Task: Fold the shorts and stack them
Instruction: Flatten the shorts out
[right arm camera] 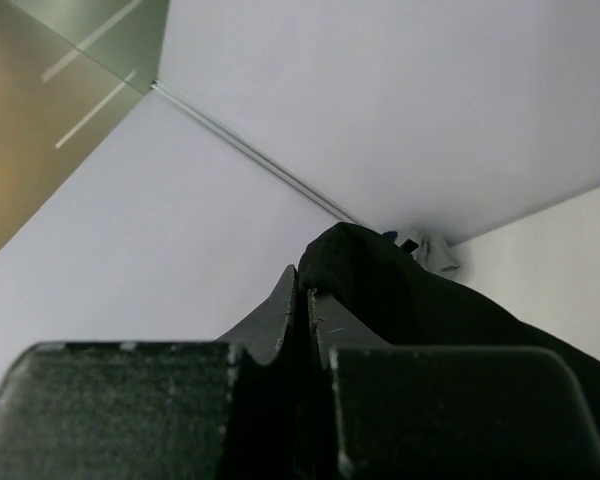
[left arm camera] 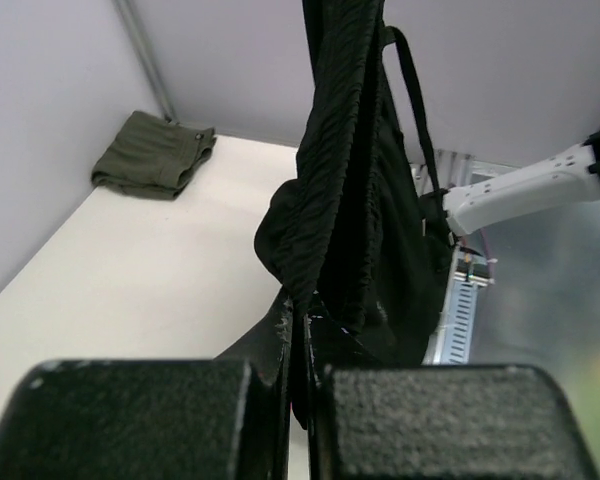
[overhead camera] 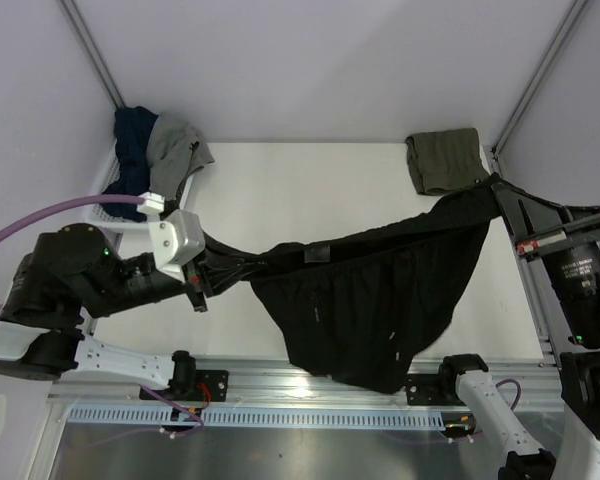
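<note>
Two pairs of shorts. The black pair [overhead camera: 380, 300] hangs stretched above the tabletop [overhead camera: 280, 190], its waistband taut and its legs sagging toward 6 o'clock. The left jaws pinch its 9 o'clock end and the right jaws its 2 o'clock end, both clamped tight. The olive-green pair [overhead camera: 443, 160] lies folded at 1 o'clock. One white basket [overhead camera: 108, 212] of clothes sits at 10 o'clock.

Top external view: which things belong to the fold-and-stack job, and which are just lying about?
Job: black cloth shorts, held by left gripper and right gripper; folded olive-green cloth shorts.
Lying about: white plastic basket; grey garment and navy garment draped in it.
</note>
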Robot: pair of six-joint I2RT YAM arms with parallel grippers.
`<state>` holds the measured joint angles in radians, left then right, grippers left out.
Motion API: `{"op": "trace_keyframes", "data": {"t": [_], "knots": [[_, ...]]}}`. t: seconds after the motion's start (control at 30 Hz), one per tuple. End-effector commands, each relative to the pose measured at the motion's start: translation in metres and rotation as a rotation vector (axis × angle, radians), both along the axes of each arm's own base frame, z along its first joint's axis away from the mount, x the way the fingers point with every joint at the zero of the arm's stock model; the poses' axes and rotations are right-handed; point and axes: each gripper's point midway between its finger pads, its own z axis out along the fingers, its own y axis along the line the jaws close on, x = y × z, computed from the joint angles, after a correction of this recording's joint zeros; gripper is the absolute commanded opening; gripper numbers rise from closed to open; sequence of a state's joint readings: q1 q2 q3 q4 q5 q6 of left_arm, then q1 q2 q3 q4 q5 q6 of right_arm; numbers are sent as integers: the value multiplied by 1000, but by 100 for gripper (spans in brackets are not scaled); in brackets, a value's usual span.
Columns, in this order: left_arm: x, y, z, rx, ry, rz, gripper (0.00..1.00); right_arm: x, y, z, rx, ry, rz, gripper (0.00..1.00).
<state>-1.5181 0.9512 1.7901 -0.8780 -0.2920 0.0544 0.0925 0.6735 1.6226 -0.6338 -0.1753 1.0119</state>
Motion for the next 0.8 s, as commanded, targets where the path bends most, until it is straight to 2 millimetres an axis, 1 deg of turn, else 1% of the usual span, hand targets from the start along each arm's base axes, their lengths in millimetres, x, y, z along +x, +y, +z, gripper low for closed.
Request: {"op": "trace_keyframes", "data": {"t": [0.0,0.03,0.07,0.1,0.13,0.17,0.2,0.23,0.27,0.3,0.33,0.37,0.4,0.43,0.47,0.5,0.53,0.57,0.6,0.63,0.67,0.7,0.73,0.77], "knots": [[24,12,5,-31,-25,136,0,48,-18,-21,-10,108,-129,0],[32,-1,-15,4,-15,170,0,65,-17,-38,-15,168,-130,0],[32,-8,-23,9,4,144,0,74,-16,-48,-16,196,-131,0],[56,-5,-30,0,46,224,0,82,-16,-58,-9,224,-130,0],[65,-16,-49,13,83,220,0,91,-15,-68,-7,250,-133,0],[66,-30,-78,55,137,153,0,106,-14,-85,-8,275,-131,0],[92,-25,-98,69,186,229,0,113,-13,-93,2,288,-130,0],[103,-26,-103,61,200,242,0,121,-13,-102,6,306,-129,0],[114,-25,-123,85,236,257,0,137,-11,-115,7,332,-128,0],[131,-18,-120,52,256,278,0,145,-10,-120,9,346,-126,0],[139,-12,-121,39,268,297,0,154,-8,-128,9,366,-123,0],[155,-10,-128,43,305,326,0,164,-7,-127,12,353,-121,0],[173,2,-127,21,343,348,0,183,-7,-146,8,406,-131,0],[188,8,-133,28,381,378,0,194,-8,-152,16,424,-150,0],[213,9,-148,43,453,415,0,207,-7,-154,20,414,-153,0],[230,18,-151,28,493,409,0,229,-5,-174,14,465,-161,0],[244,20,-155,24,527,418,0,241,-2,-183,19,487,-161,0],[269,20,-183,52,616,441,0,255,-3,-187,21,485,-175,0],[283,27,-192,44,663,465,0,278,-2,-211,18,542,-192,0],[297,31,-196,40,683,493,0,290,2,-223,20,570,-187,0],[308,35,-210,44,734,543,0,303,5,-228,37,566,-188,0],[321,35,-231,65,780,568,0,314,8,-239,42,584,-184,0],[333,37,-233,57,766,597,0,335,14,-265,31,631,-178,0],[339,39,-238,50,782,625,0,348,22,-269,27,617,-172,0]]}}
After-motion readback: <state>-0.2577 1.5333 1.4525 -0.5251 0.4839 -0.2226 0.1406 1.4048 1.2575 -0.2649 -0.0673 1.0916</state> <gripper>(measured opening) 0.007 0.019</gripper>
